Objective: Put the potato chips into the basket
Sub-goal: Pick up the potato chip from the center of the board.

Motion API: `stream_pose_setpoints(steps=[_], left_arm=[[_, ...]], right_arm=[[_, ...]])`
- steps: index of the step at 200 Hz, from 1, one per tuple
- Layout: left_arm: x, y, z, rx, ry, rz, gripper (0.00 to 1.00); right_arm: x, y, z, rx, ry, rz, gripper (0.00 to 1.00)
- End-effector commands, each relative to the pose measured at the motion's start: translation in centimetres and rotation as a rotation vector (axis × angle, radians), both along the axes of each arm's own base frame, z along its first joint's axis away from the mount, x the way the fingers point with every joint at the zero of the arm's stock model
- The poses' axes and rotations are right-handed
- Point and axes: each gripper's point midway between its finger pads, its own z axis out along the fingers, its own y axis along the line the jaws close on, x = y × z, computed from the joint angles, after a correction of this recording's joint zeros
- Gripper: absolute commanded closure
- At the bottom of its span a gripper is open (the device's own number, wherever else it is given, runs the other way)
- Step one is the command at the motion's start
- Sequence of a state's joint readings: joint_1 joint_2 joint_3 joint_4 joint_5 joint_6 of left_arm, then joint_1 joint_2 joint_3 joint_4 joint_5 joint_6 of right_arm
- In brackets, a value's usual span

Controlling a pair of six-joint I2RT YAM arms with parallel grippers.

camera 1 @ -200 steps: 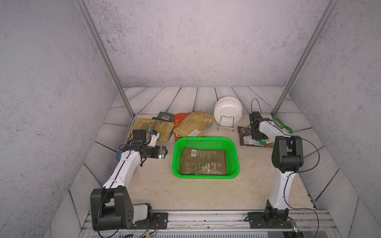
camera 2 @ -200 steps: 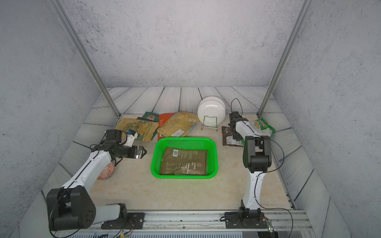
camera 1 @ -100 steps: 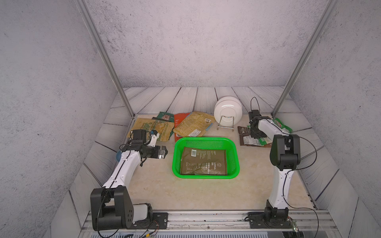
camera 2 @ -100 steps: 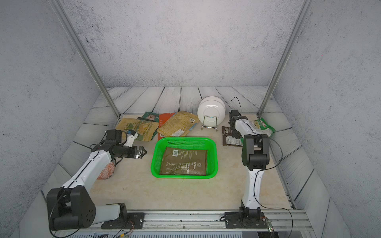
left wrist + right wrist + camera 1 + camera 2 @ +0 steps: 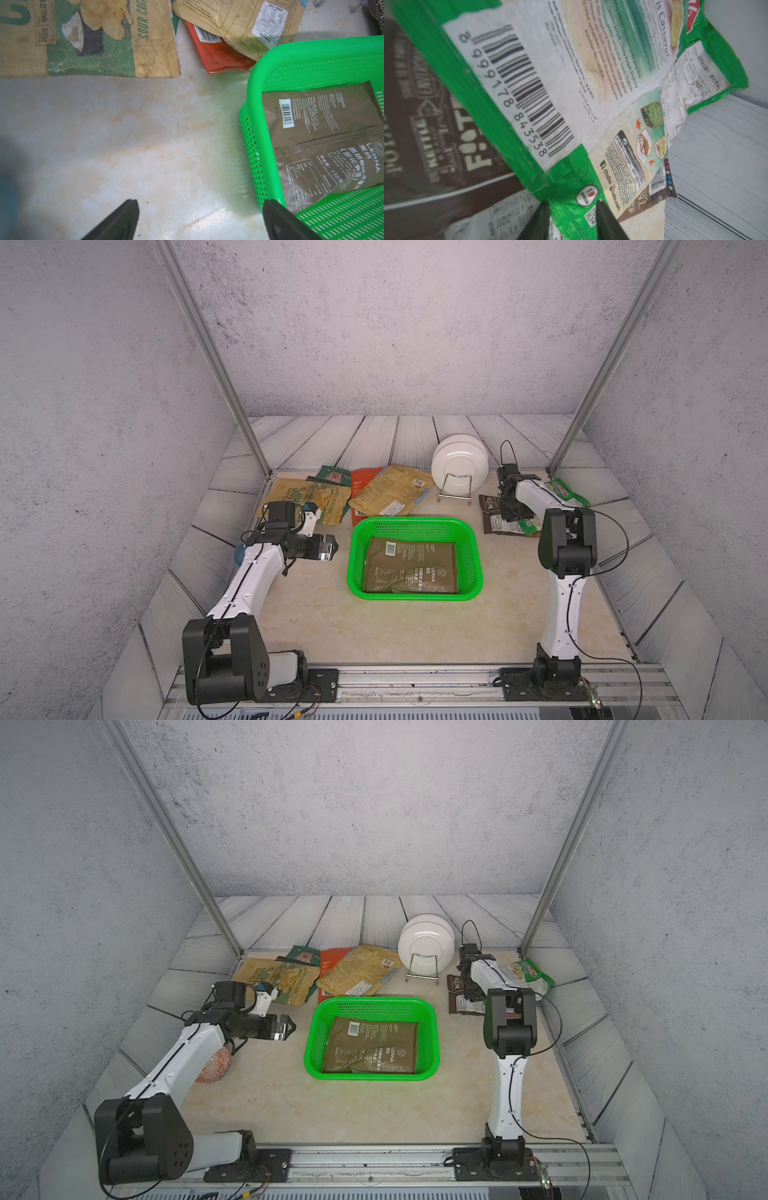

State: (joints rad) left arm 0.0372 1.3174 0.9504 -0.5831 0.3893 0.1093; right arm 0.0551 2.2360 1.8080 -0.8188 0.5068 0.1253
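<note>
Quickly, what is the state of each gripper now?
Left gripper: open, empty.
Right gripper: jaws at the green-white bag; grip cannot be told.

I count seven flat crinkly chip bags [image 5: 390, 489]: one olive-brown bag [image 5: 411, 568] in the single bright green perforated plastic basket [image 5: 415, 521], four overlapping at the back of the desk [image 5: 415, 626], and two to my right. One wire plate rack [image 5: 454, 499] holds what look like two white round plates [image 5: 459, 460].
</note>
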Motion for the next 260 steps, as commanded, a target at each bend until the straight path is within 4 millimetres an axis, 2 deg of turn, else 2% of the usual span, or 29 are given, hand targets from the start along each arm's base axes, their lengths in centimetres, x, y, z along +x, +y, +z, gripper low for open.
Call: stream_pose_setpoints(steps=[1,41,68,90,124,142,176,186,210,226,260], left_arm=[[0.0,-0.2,0.2,-0.003,0.008,-0.014,0.00],[0.0,-0.2,0.2,-0.003,0.008,-0.015,0.00],[0.0,-0.2,0.2,-0.002,0.007,-0.016,0.00],[0.0,-0.3,0.3,-0.002,0.005,-0.017,0.00],[0.0,-0.3,0.3,-0.002,0.006,-0.017,0.00],[0.0,-0.2,0.3,-0.002,0.006,-0.016,0.00],[0.0,-0.2,0.3,-0.002,0.006,-0.016,0.00],[0.0,-0.3,0.3,-0.002,0.005,-0.017,0.00],[0.0,-0.2,0.3,-0.002,0.007,-0.017,0.00],[-0.1,-0.3,0.3,-0.003,0.007,-0.018,0.00],[0.0,-0.3,0.3,-0.003,0.005,-0.018,0.00]], right_arm=[[-0.3,-0.4,-0.9,-0.033,0.045,-0.002,0.58],[-0.4,0.9,-0.6,0.043,0.025,0.018,0.48],[-0.4,1.1,-0.9,0.058,0.029,0.023,0.47],[-0.5,0.3,-1.0,0.007,0.043,0.008,0.51],[-0.4,-1.3,0.3,-0.100,0.019,-0.023,0.59],[-0.2,-1.6,0.5,-0.123,0.016,-0.023,0.59],[0.0,-1.6,-0.4,-0.120,0.041,-0.017,0.60],[0.1,-1.5,-0.4,-0.118,0.040,-0.019,0.64],[0.1,-1.5,0.1,-0.116,0.021,-0.025,0.90],[0.2,-1.5,1.0,-0.112,-0.006,-0.026,1.00],[0.0,-1.4,3.7,-0.105,-0.062,-0.031,1.00]])
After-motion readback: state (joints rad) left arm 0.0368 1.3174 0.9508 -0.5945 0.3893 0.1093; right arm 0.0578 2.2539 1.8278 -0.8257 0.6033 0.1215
